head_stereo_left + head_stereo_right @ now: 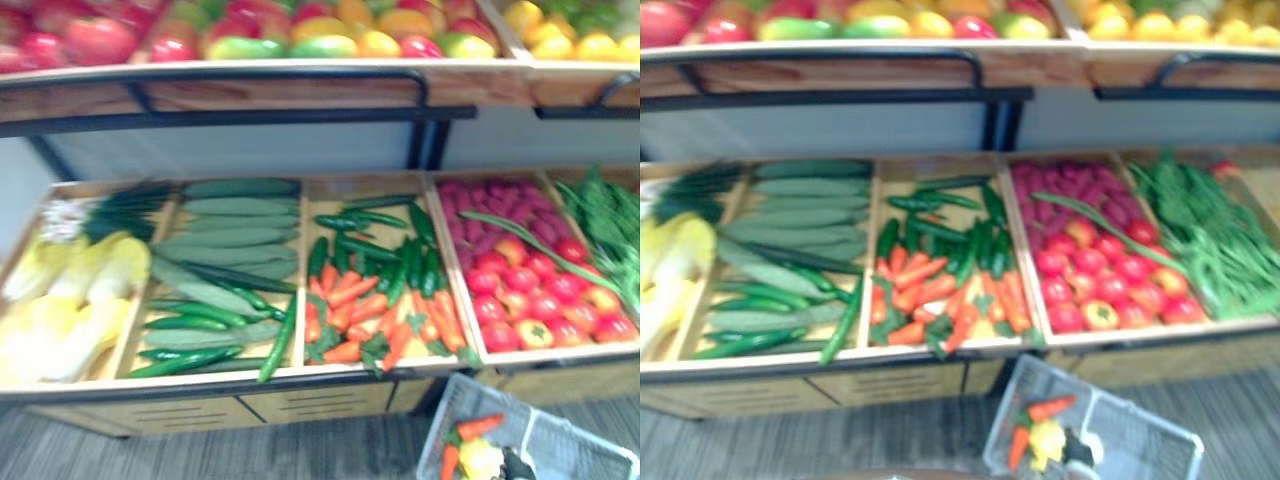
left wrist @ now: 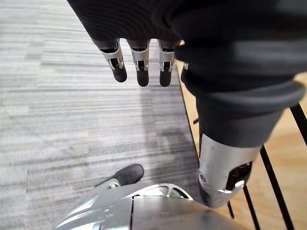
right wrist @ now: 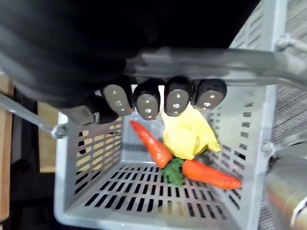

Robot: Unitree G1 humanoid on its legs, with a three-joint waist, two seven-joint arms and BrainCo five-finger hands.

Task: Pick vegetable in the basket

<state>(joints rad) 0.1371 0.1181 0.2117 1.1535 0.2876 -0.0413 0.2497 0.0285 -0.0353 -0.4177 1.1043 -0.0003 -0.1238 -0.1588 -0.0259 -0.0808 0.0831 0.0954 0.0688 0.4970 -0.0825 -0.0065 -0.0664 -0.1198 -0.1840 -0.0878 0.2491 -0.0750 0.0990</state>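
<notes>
A grey slotted plastic basket [image 1: 548, 438] hangs low in front of the stall's right end. Its handle [image 3: 230, 60] runs under my right hand [image 3: 163, 98], whose fingers are curled round it. Inside lie two carrots [image 3: 152, 143] and a yellow leafy vegetable [image 3: 188, 134]. Behind it, the wooden stall holds carrots [image 1: 352, 298] under green chillies [image 1: 385, 250], with cucumbers [image 1: 230, 232] in the bin to their left. My left hand [image 2: 139, 60] hangs over the grey floor beside the stall's base, fingers straight and holding nothing.
Further bins hold yellow leafy vegetables [image 1: 70, 300] at far left, tomatoes [image 1: 530, 292] and leafy greens [image 1: 612, 230] at right. An upper shelf of mangoes and apples [image 1: 300, 32] on a black frame overhangs the back of the stall. Grey striped floor [image 1: 200, 455] lies in front.
</notes>
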